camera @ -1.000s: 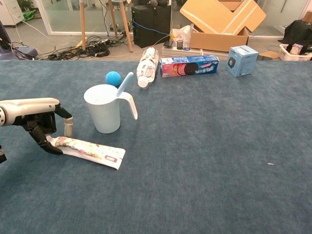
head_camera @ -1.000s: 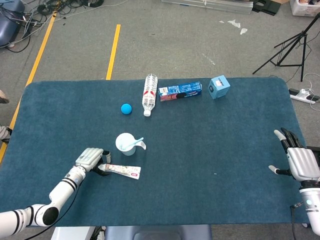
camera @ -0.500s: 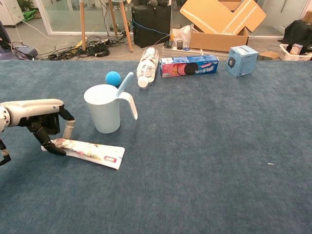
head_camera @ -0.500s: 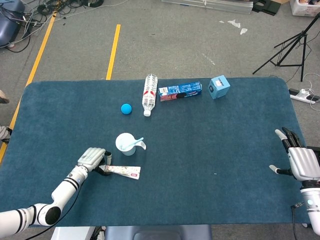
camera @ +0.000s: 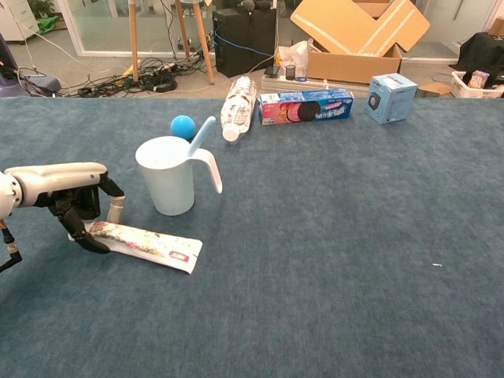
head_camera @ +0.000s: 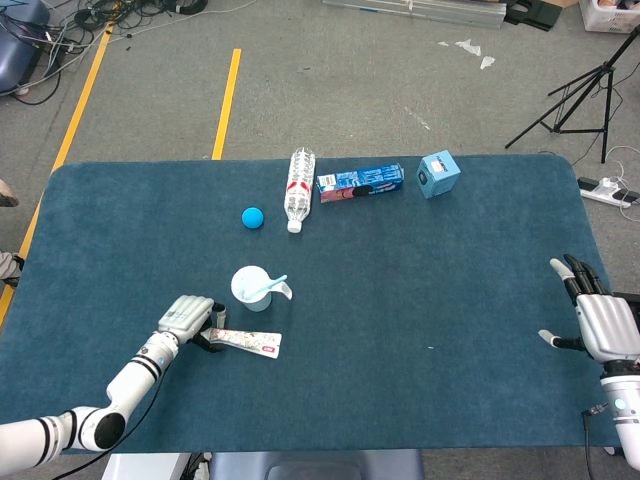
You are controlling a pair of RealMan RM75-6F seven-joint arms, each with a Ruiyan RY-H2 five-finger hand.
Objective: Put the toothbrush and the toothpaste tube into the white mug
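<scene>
The white mug (camera: 167, 175) stands upright left of the table's middle, and the light blue toothbrush (camera: 201, 134) leans inside it. In the head view the same mug (head_camera: 250, 289) shows the toothbrush (head_camera: 272, 286) pointing right. The toothpaste tube (camera: 146, 244) lies flat on the cloth just in front of the mug, also seen as the tube (head_camera: 246, 343). My left hand (camera: 71, 197) is down around the tube's left end, fingers apart. One dark fingertip (camera: 92, 243) touches that end and another finger (camera: 116, 210) is down at its far side. My right hand (head_camera: 603, 322) rests open at the far right edge.
Along the back of the blue table (head_camera: 430, 290) lie a blue ball (head_camera: 252, 216), a clear water bottle (head_camera: 299, 188), a blue biscuit box (head_camera: 360, 183) and a small blue cube box (head_camera: 438, 173). Cardboard boxes and cables sit on the floor beyond.
My left hand has edged slightly to the right over the tube's left end, and its fingertips have settled lower there. The tube still lies flat. The right hand has not moved.
</scene>
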